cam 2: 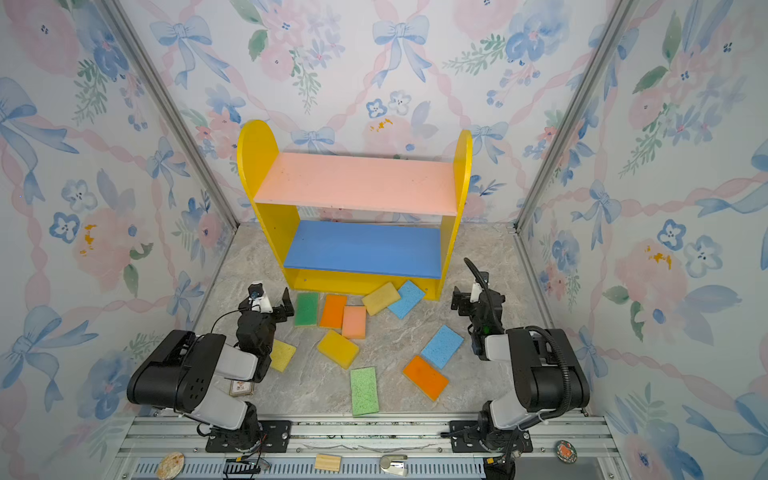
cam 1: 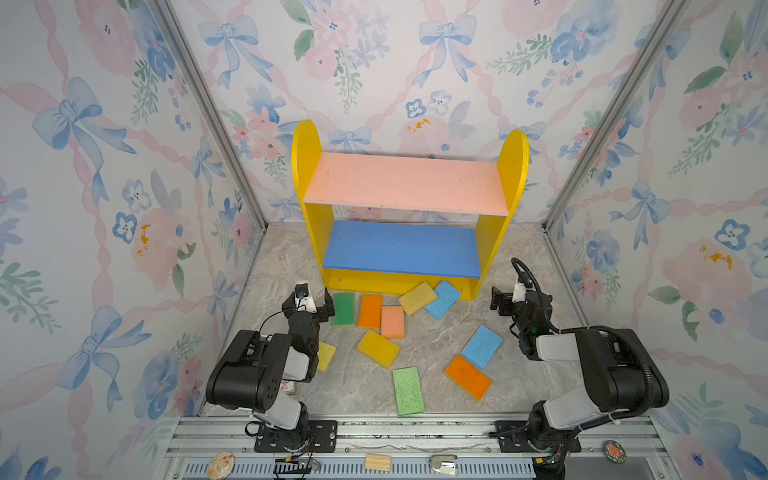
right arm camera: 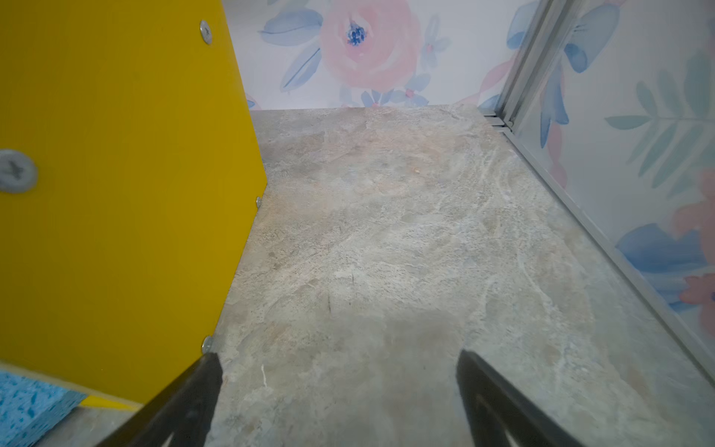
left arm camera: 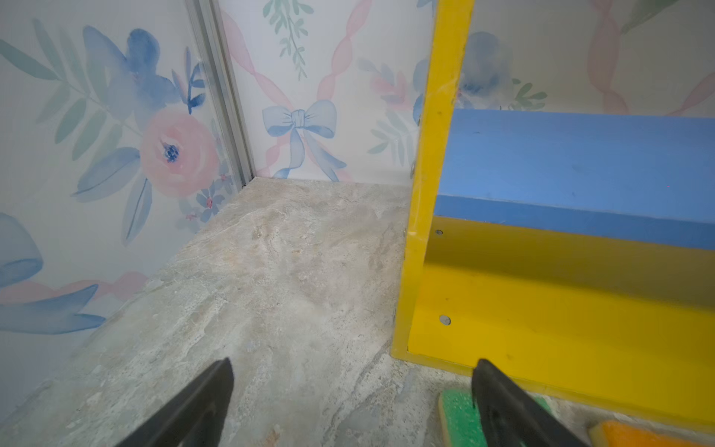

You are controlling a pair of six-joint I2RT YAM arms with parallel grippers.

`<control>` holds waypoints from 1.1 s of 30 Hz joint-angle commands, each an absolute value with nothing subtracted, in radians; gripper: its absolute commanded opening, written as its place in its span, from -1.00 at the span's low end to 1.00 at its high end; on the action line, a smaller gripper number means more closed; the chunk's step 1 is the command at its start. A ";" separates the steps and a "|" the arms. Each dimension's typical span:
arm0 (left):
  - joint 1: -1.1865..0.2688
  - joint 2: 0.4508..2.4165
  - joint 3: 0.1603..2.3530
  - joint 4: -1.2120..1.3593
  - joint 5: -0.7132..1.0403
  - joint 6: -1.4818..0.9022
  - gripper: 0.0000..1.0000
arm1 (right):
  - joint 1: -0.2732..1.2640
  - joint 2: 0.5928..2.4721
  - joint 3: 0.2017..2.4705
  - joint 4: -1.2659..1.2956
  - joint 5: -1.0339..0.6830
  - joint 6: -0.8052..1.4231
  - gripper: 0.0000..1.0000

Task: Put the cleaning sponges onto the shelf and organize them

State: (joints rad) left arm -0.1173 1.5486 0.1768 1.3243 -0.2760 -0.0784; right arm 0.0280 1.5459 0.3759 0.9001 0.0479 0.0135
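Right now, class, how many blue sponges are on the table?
2. The first blue sponge lies at the shelf's front right foot; the second blue sponge lies nearer the right arm, beside an orange sponge. The left arm could hide another.

Bright, even, diffuse light with faint soft shadows; wrist views blur close up, edges bowed.

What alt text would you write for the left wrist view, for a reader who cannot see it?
The open left gripper hangs over a marbled tabletop beside the yellow shelf, whose blue lower board is bare; a green sponge lies partly behind one fingertip.
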 commanded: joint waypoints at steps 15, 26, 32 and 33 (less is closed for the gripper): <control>-0.120 1.550 0.185 1.356 -0.272 -0.068 0.96 | 0.032 1.546 0.393 0.900 0.061 0.005 0.94; -0.120 1.553 0.186 1.356 -0.272 -0.068 0.96 | 0.021 1.546 0.394 0.900 0.041 0.012 0.94; -0.143 1.467 0.243 1.199 -0.351 -0.060 0.96 | 0.038 1.435 0.423 0.766 0.105 0.009 0.94; -0.144 1.426 0.269 1.125 -0.356 -0.060 0.96 | 0.042 1.378 0.449 0.675 0.134 0.015 0.94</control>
State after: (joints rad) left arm -0.1322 1.5066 0.2066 1.2449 -0.3077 -0.0776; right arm 0.0292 1.4940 0.3847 0.8124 0.0719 0.0139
